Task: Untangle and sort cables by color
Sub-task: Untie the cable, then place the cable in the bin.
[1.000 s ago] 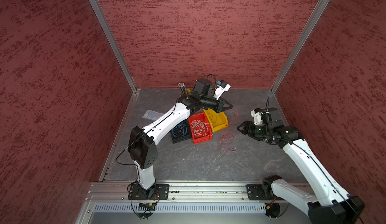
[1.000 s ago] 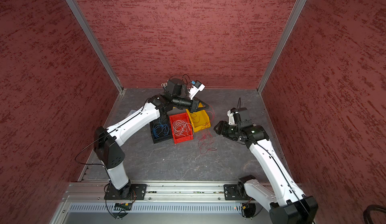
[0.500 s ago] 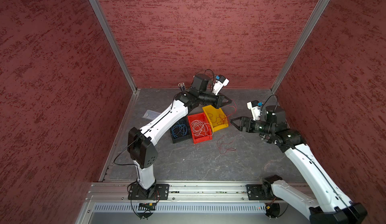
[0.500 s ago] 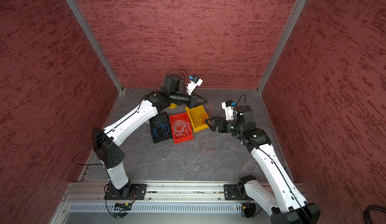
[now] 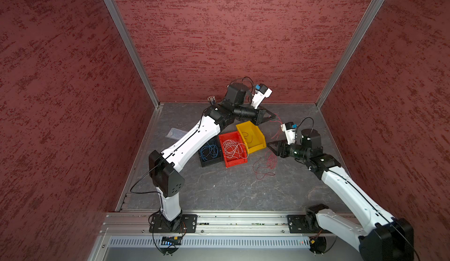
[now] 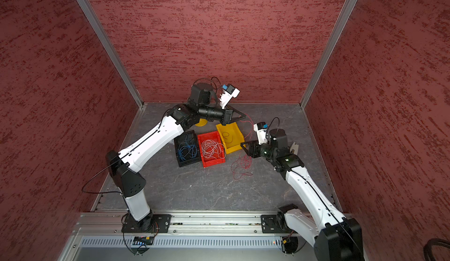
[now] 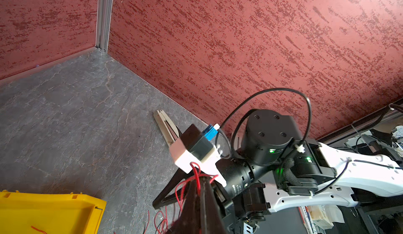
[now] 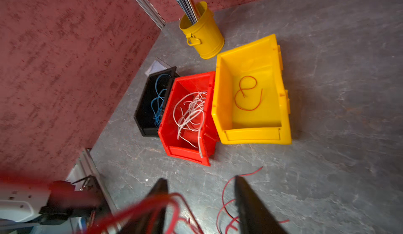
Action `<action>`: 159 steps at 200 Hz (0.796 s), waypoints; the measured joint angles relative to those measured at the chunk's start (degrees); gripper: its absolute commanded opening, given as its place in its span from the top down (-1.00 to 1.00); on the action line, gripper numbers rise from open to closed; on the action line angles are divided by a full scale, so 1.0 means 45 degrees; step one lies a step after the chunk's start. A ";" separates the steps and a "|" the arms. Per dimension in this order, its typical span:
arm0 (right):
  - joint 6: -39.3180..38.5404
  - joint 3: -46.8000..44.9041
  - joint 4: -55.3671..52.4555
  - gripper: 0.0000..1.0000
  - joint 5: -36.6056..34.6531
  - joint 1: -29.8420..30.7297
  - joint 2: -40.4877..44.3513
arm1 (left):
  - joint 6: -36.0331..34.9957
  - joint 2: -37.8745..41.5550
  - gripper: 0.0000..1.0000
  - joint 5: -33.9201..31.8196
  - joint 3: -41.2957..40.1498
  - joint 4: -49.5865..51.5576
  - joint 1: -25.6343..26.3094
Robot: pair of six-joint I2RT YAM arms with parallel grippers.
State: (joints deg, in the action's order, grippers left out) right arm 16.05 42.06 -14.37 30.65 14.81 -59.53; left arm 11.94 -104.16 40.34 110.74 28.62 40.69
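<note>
Veined grey floor (image 5: 231, 191), glossy yellow bin (image 8: 253, 134), thin looping red cables (image 5: 267, 161)

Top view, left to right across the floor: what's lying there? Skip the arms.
In a top view: clear bag → black bin holding blue cables → red bin holding whitish cables → yellow bin → loose red cables.

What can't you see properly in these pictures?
Right wrist view: red cables right by the lens are blurred, so strands cannot be counted.
In both top views the left arm covers most of the yellow cup.
Left wrist view: the picture's edge cuts off the yellow bin.
In both top views the blue cables are too small and tangled to count.
</note>
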 measured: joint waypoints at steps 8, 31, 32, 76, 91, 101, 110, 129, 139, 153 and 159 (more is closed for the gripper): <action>0.0107 -0.0160 0.0073 1.00 -0.0136 0.0000 -0.0078 | 0.0019 -0.0039 1.00 -0.0010 0.0039 0.0015 0.0019; 0.0340 -0.0369 0.0097 1.00 -0.0709 -0.0005 -0.0073 | 0.0010 -0.0185 1.00 -0.0160 0.0219 0.0146 0.0034; 0.0345 -0.0369 0.0092 1.00 -0.0729 -0.0005 -0.0068 | 0.0005 -0.0189 1.00 -0.0165 0.0228 0.0165 0.0034; 0.0758 -0.0981 -0.0340 0.60 -0.1855 -0.0005 0.0903 | -0.0185 -0.0330 1.00 -0.0869 0.1069 0.0879 -0.0515; 0.0874 -0.0971 -0.0724 0.06 -0.2195 -0.0010 0.1054 | -0.0257 -0.0335 1.00 -0.0967 0.1078 0.0986 -0.0903; 0.0908 -0.0962 -0.0971 -0.28 -0.2327 -0.0015 0.1098 | -0.0291 -0.0335 1.00 -0.1005 0.0923 0.0991 -0.1112; 0.0971 -0.0933 -0.1273 -0.46 -0.2414 -0.0015 0.1103 | -0.0306 -0.0330 1.00 -0.1010 0.0680 0.0957 -0.1336; 0.1093 -0.0593 -0.2055 -0.94 -0.2647 -0.0015 0.1103 | -0.0296 -0.0384 1.00 -0.0996 -0.0155 0.0772 -0.1734; 0.1064 -0.0248 -0.2429 -0.97 -0.2759 -0.0015 0.1103 | -0.0296 -0.0495 1.00 -0.0991 -0.0544 0.0724 -0.1889; 0.1209 0.0340 -0.2769 -0.97 -0.2900 -0.0015 0.1117 | -0.0301 -0.0889 1.00 -0.0986 -0.0845 0.0690 -0.2089; 0.1239 0.0588 -0.2900 -0.97 -0.2958 -0.0019 0.1127 | -0.0306 -0.1132 1.00 -0.0986 -0.0879 0.0685 -0.2171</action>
State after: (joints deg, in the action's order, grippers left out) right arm 21.63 44.71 -27.42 17.34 14.72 -54.46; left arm 10.57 -109.25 35.90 106.78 31.70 30.92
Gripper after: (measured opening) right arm 0.983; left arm 0.043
